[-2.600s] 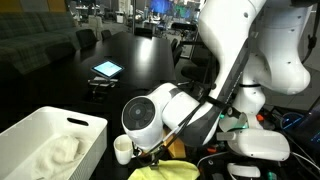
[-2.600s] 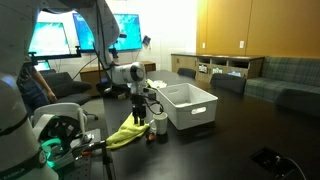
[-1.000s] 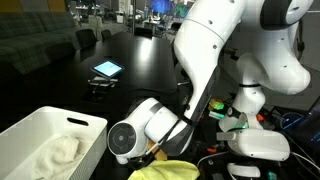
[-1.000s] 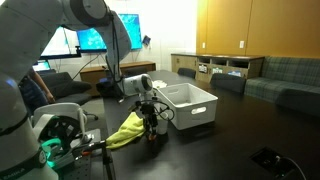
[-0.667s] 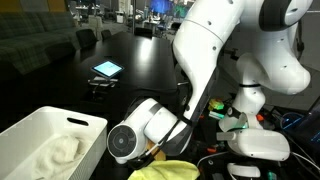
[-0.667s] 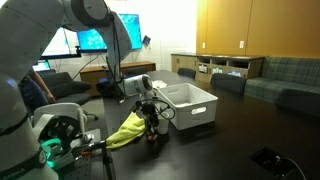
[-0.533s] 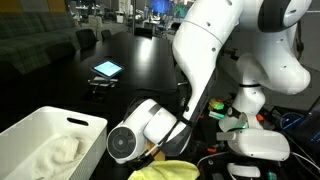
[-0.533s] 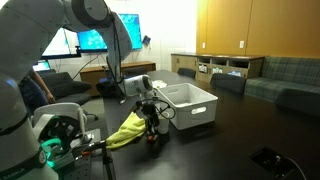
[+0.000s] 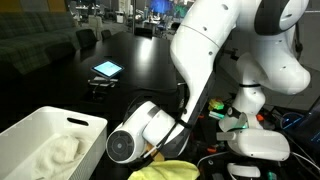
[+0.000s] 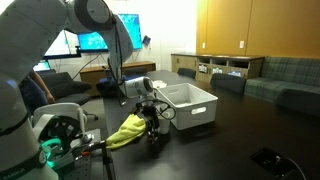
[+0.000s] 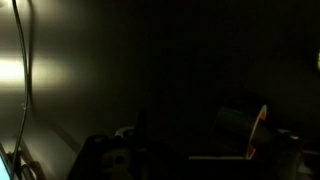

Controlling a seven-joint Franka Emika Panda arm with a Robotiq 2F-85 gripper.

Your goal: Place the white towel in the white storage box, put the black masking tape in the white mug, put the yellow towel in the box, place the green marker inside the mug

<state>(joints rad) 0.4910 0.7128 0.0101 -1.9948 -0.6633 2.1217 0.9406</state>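
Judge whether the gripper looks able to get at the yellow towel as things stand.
Probably yes. The gripper hangs low right beside the yellow towel, which lies uncovered outside the white storage box. Nothing visible stands between them, though the view is dim.

Big black table (image 10: pixel 250 125) fills rm. Wood-panel wall (image 10: pixel 240 25) at back w/ low shelf unit (image 10: pixel 215 65) under it, grey sofa (image 10: pixel 290 75) at right. Lit blue screens (image 10: pixel 60 38) at left. Dark couch (image 9: pixel 35 45) past table's far edge, chairs (image 9: pixel 88 38) nearby.

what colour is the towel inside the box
Off-white. The towel in the box shows best in an exterior view.
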